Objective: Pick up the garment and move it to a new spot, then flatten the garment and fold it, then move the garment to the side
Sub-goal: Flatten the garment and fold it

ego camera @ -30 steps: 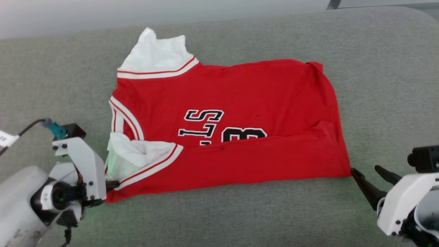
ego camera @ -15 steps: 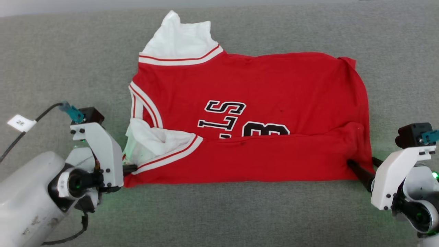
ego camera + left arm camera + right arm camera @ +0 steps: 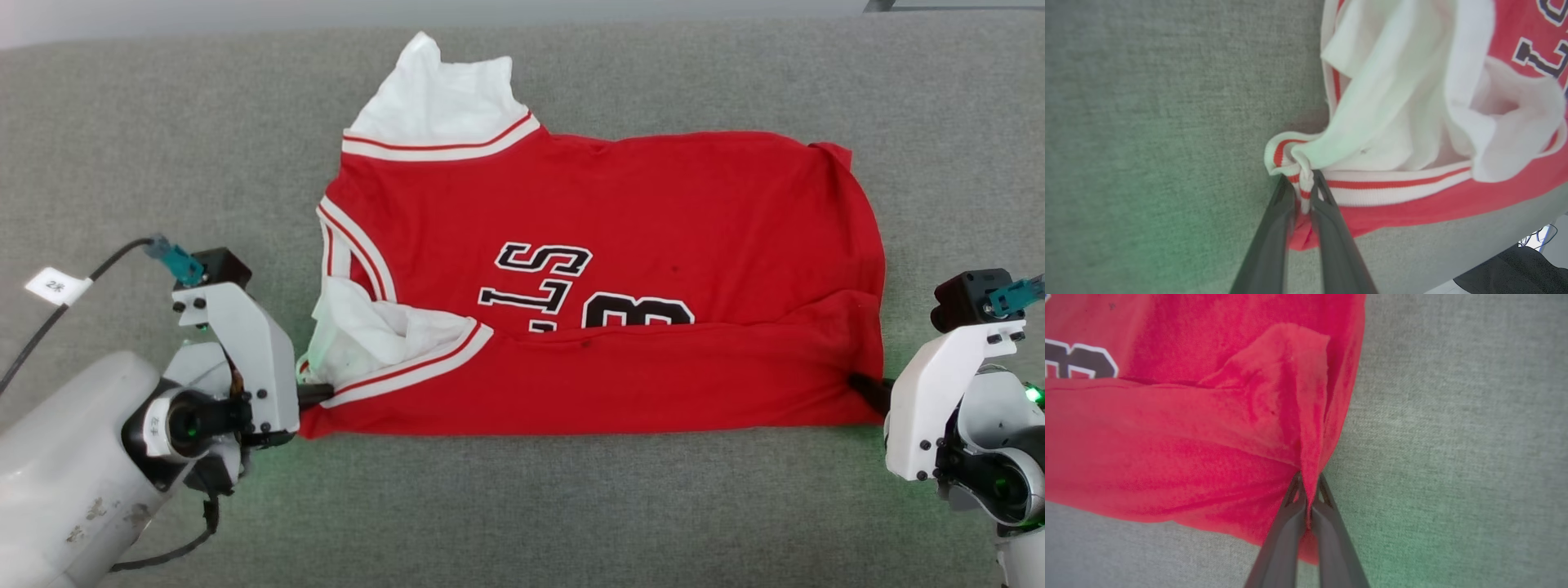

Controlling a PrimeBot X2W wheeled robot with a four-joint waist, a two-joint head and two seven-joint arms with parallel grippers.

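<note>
The garment [image 3: 620,245], a red jersey with white sleeves, striped trim and black lettering, lies spread on grey cloth, its near edge folded up over the numbers. My left gripper [image 3: 320,395] is shut on the garment's near left corner; in the left wrist view the fingers [image 3: 1274,232] pinch the striped sleeve trim [image 3: 1302,183]. At the near right corner my right gripper [image 3: 867,389] is shut on red fabric; in the right wrist view a pinched fold of the garment [image 3: 1310,457] rises from between the fingers [image 3: 1286,535].
Grey fabric surface [image 3: 522,506] runs under and around the garment on all sides. A cable with a white tag [image 3: 55,286] trails from my left wrist at the left.
My right gripper has moved in from the right onto the garment's near right corner and shut on it. The left gripper keeps its grip. The camera has shifted.
</note>
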